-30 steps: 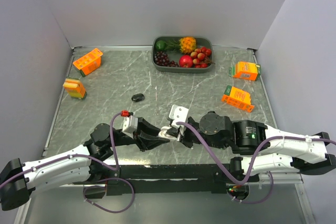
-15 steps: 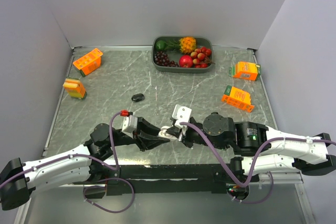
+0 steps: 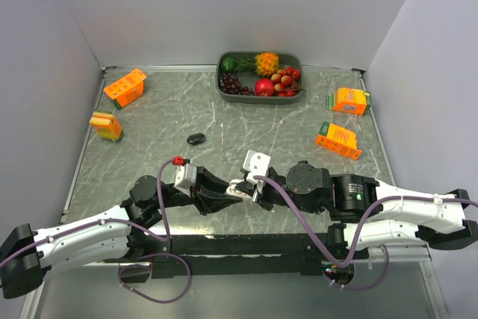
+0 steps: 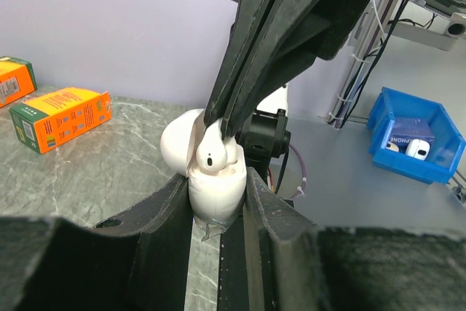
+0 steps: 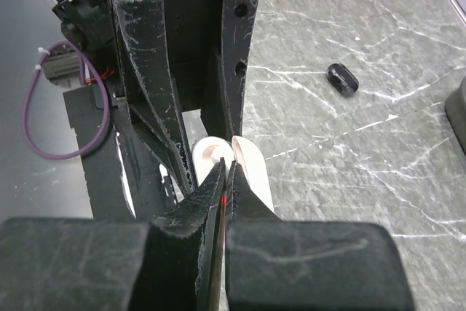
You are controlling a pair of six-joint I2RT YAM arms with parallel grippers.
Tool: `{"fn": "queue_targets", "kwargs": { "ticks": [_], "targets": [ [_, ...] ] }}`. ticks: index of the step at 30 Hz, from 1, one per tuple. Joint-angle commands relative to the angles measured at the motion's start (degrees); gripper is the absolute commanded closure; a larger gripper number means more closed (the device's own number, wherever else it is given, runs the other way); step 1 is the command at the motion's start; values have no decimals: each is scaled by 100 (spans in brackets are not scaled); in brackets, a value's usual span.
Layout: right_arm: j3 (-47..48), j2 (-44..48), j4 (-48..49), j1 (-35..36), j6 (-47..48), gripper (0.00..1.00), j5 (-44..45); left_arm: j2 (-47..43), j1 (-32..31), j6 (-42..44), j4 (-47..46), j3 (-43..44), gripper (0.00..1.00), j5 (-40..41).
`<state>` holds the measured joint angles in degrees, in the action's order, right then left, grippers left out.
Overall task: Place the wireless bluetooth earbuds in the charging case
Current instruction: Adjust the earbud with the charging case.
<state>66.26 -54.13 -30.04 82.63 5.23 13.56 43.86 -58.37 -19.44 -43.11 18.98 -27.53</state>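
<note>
My left gripper [image 3: 231,193] is shut on a white charging case [image 4: 215,193] and holds it upright with its lid [image 4: 177,140] swung open. A white earbud [image 4: 213,154] sits in the case mouth, head up. My right gripper [image 5: 226,172] comes down from above, with its fingers [image 4: 255,71] shut on that earbud at the case [image 5: 206,152]. In the top view both grippers meet over the near middle of the table, at the case [image 3: 237,187]. A small glossy black rounded piece [image 3: 196,139] lies on the table, also in the right wrist view [image 5: 342,79]. No other buds show.
A dark tray of fruit [image 3: 222,87] stands at the back middle. Orange cartons lie at the left [image 3: 125,87] [image 3: 106,125] and at the right [image 3: 349,100] [image 3: 337,140]. A blue bin [image 4: 415,136] sits beyond the table's near edge.
The right arm has hardly moved. The left gripper and the case have stayed in place.
</note>
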Motion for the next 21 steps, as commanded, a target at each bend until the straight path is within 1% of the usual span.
{"fn": "queue_targets", "kwargs": {
  "ticks": [1, 8, 16, 21],
  "targets": [
    [-43, 43, 209, 78, 39, 100, -38, -97, -34, -104, -382, 97, 99, 37],
    [-166, 113, 288, 113, 100, 100, -55, -114, -34, -148, -487, 79, 99, 28],
    [-315, 210, 376, 166, 215, 100, -292, -114, -25, -192, -637, 44, 99, 20],
    [-315, 192, 262, 166, 285, 100, -485, -88, -25, -209, -654, 70, 99, -24]
  ]
}}
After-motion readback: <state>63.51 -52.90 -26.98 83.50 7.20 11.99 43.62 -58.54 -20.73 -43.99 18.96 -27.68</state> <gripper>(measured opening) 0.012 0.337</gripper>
